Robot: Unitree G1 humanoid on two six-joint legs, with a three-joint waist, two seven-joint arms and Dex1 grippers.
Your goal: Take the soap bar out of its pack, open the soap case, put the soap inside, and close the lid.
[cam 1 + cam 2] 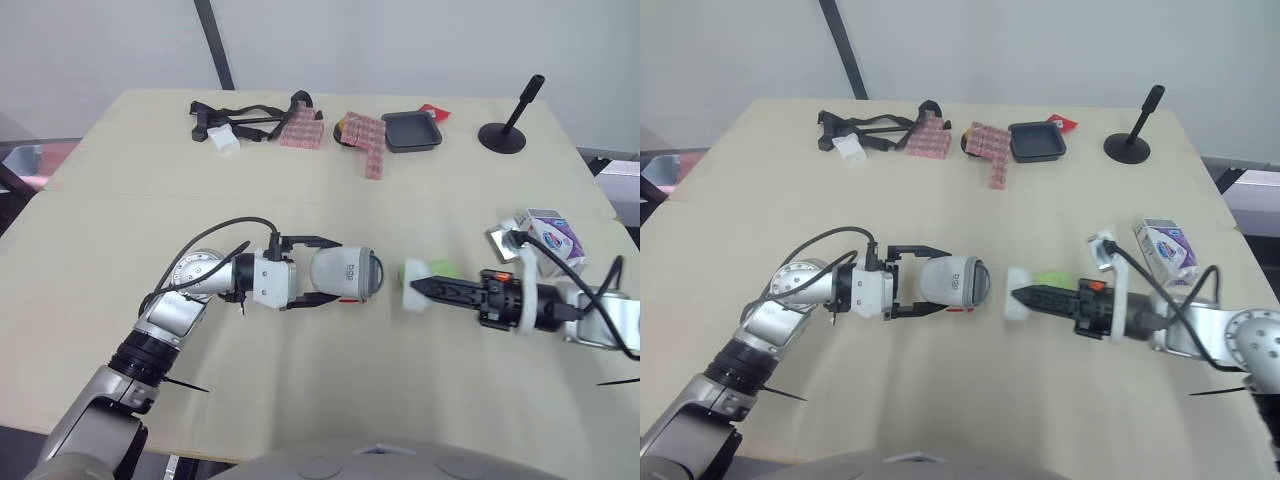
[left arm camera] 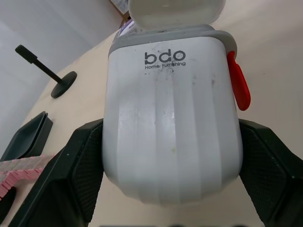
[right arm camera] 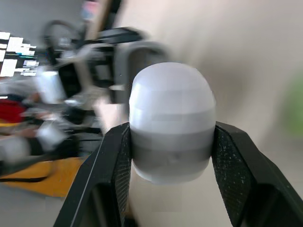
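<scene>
both grippers are clamped on something: the left gripper (image 1: 322, 270) has its fingers on either side of the white soap case (image 1: 350, 272), held on its side with its grey-rimmed mouth facing the right gripper (image 1: 1020, 296), which pinches the white soap bar (image 3: 170, 113) near that mouth. the left wrist view adds the case's red latch (image 2: 236, 85) and bdo lettering. the head views add the purple soap pack (image 1: 548, 235) lying on the table (image 1: 300, 180) beside the right arm.

soap case (image 2: 170, 127): smooth white plastic, faintly scuffed | table (image 1: 330, 200): matt pale wood | left tool fingers (image 2: 85, 170): matt black, grainy
</scene>
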